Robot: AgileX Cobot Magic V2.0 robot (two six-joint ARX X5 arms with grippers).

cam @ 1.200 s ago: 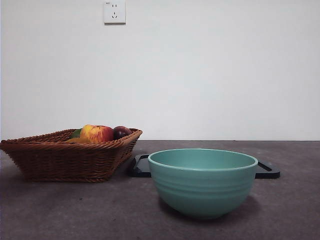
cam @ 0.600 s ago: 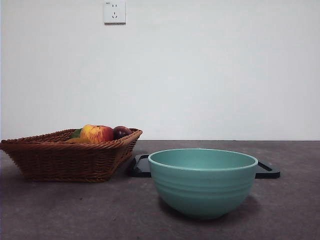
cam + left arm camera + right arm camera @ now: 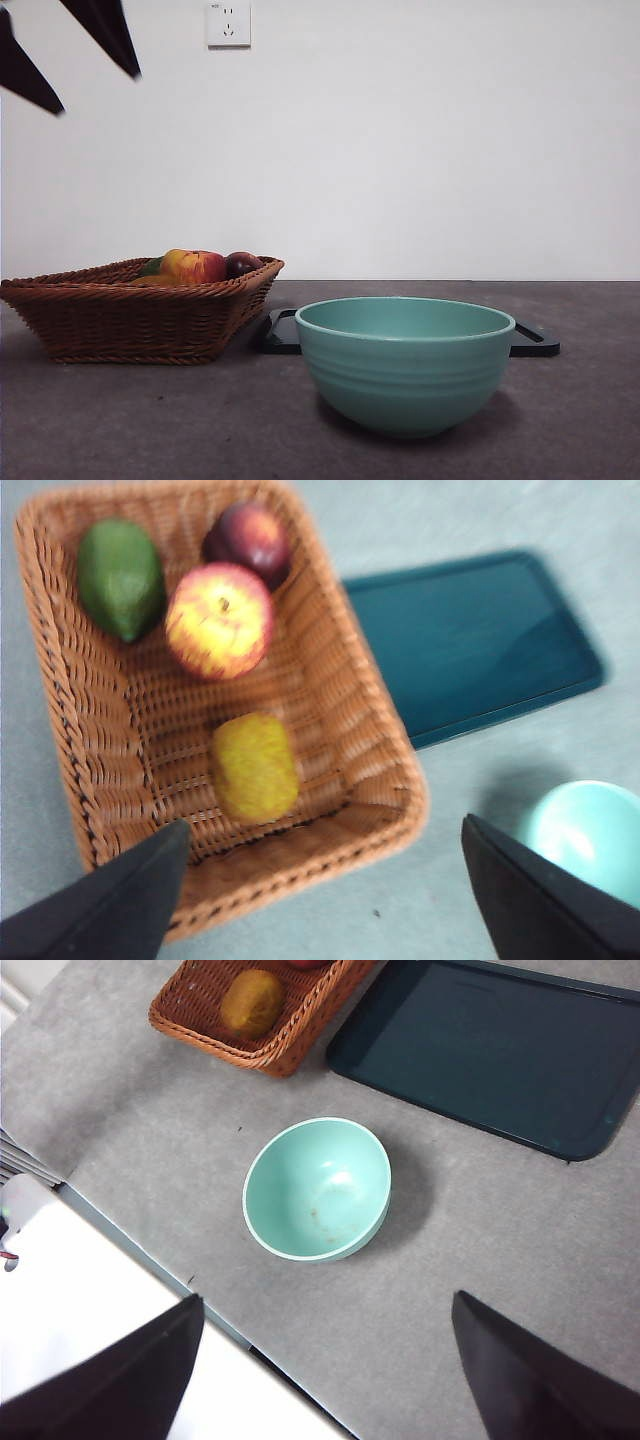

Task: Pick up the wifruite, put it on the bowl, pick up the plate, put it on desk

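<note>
Left gripper (image 3: pixel 318 890): jaws standing wide apart, holding nothing, hanging above the near rim of the wicker basket (image 3: pixel 385 740). In the front view its two black tips (image 3: pixel 70 45) are showing at the top left corner, high over the basket, with much open air beneath them.

Right gripper (image 3: pixel 320 1370): jaws spread wide, gripping nothing, waiting high over the counter (image 3: pixel 520 1220) near its front edge, where the grey surface is giving way to a pale strip.

Wifruite (image 3: pixel 254 767): lying alone in the basket's near half, close to the front wall but not touching it that I can tell; open weave is lying on both sides of it.

Other basket contents: red-yellow apple (image 3: pixel 219 620) sitting behind the wifruite, dark purple fruit (image 3: pixel 250 536) just beside the apple toward the far corner, green fruit (image 3: pixel 121 577) lying along the side wall.

Bowl (image 3: pixel 317 1189): standing upright and empty on bare counter, well apart from the basket, with clear surface all around its rim.

Dark tray (image 3: pixel 490 1050): lying flat behind the bowl, one short edge running just beside the basket's side; whether they are touching cannot be told. In the front view the bowl is hiding its middle.

Wall socket (image 3: pixel 229 24): sitting on the white wall above the basket.
</note>
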